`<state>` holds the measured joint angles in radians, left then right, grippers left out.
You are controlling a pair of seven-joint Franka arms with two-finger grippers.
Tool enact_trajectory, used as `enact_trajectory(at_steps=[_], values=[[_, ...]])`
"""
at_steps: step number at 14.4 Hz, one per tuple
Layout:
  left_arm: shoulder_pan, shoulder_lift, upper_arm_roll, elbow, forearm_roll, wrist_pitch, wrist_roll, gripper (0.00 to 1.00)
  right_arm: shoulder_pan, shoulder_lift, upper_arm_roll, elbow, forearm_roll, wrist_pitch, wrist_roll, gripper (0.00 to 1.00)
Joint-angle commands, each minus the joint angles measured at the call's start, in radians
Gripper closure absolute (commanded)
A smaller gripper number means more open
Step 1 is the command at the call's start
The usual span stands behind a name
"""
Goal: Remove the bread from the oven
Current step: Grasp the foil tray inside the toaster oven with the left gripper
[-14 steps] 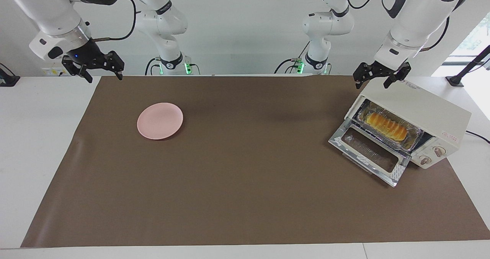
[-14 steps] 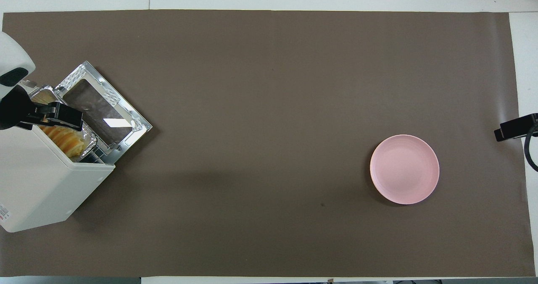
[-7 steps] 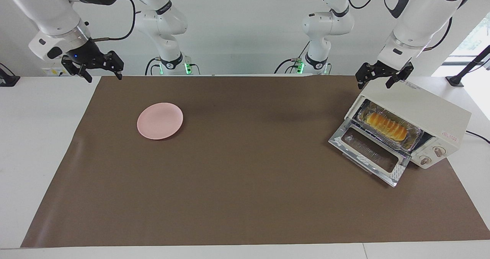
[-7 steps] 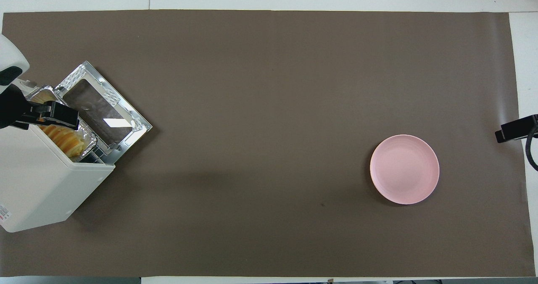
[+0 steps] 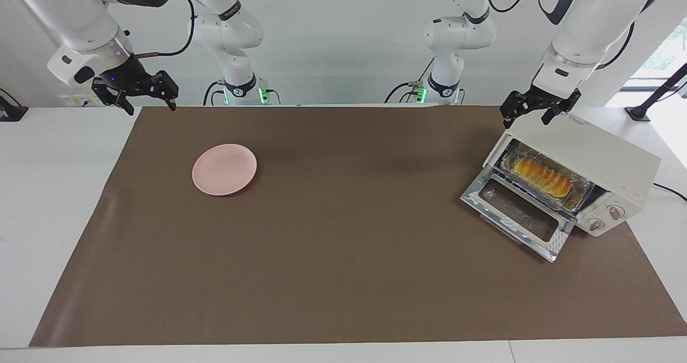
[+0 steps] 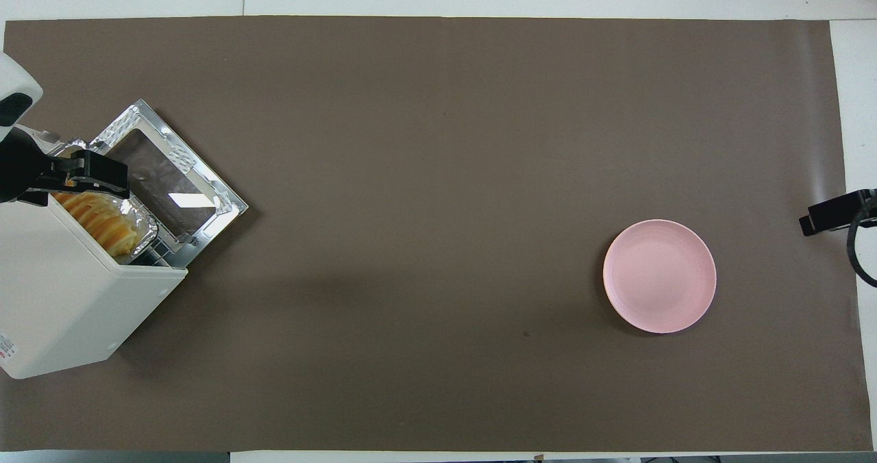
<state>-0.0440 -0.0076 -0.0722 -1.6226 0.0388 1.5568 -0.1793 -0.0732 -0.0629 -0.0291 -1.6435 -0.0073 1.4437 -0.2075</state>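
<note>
The cream-white oven stands at the left arm's end of the table, its glass door folded down open. The golden ridged bread lies inside in a silver foil tray on the rack. In the overhead view the oven hides most of the bread. My left gripper hangs open and empty over the oven's top edge, above the bread and apart from it; it also shows in the overhead view. My right gripper is open and empty, raised over the mat's edge at the right arm's end.
A round pink plate lies on the brown mat toward the right arm's end; it also shows in the overhead view. The oven's two knobs face away from the robots.
The left gripper has shifted slightly over the oven's open front. The right gripper has crept a little toward the mat. Bread, oven and plate have not moved.
</note>
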Motion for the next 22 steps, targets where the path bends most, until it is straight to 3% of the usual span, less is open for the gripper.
enact_trajectory(at_steps=[1,4,6,10,13,20,22], values=[[0.010,0.121,0.000,0.099,-0.011,0.012,-0.110,0.00,-0.010,0.000,0.006,0.002,-0.010,-0.016,-0.018,0.00],[-0.001,0.211,0.000,0.104,0.125,0.101,-0.236,0.00,-0.007,0.000,0.006,0.002,-0.010,-0.016,-0.018,0.00],[0.012,0.209,0.002,-0.017,0.145,0.259,-0.362,0.00,-0.016,0.000,0.001,0.004,-0.008,-0.016,-0.016,0.00],[0.062,0.178,0.005,-0.193,0.147,0.428,-0.471,0.00,-0.004,0.000,0.000,0.002,-0.010,-0.016,-0.018,0.00],[0.093,0.144,0.005,-0.290,0.147,0.468,-0.514,0.00,-0.003,0.000,0.001,0.002,-0.010,-0.016,-0.017,0.00],[0.095,0.156,0.003,-0.356,0.147,0.565,-0.628,0.00,-0.005,0.000,0.001,0.002,-0.010,-0.016,-0.016,0.00],[0.099,0.156,0.003,-0.384,0.147,0.578,-0.628,0.15,-0.007,0.000,0.001,0.002,-0.008,-0.016,-0.015,0.00]])
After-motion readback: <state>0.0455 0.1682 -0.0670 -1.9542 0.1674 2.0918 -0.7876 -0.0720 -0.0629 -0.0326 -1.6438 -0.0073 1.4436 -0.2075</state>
